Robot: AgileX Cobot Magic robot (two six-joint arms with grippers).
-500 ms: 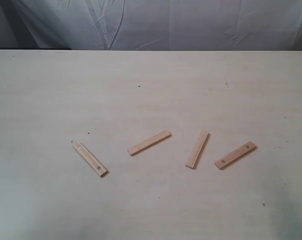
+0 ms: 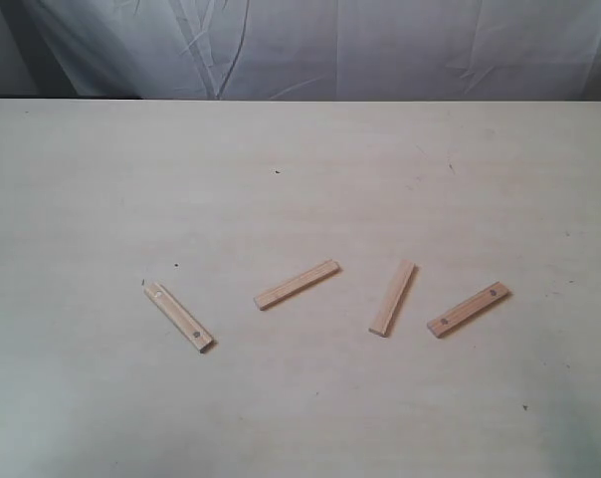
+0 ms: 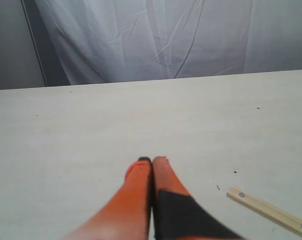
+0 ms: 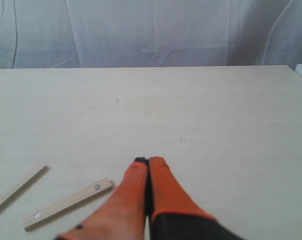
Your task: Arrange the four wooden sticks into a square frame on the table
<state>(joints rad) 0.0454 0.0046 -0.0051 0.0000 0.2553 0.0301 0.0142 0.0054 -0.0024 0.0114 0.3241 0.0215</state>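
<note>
Four tan wooden sticks lie apart in a loose row on the pale table [image 2: 300, 189]: a dotted one at the left [image 2: 178, 316], a plain one [image 2: 297, 285], another plain one [image 2: 393, 297], and a dotted one at the right [image 2: 468, 309]. No square frame is formed. Neither arm shows in the exterior view. My left gripper [image 3: 151, 160] is shut and empty, with the leftmost stick [image 3: 269, 211] lying beside it. My right gripper [image 4: 148, 160] is shut and empty too, next to the dotted right stick [image 4: 67, 203]; a plain stick [image 4: 18, 188] lies further off.
A white cloth backdrop [image 2: 310, 45] hangs behind the table's far edge. A few tiny dark specks [image 2: 277, 171] mark the surface.
</note>
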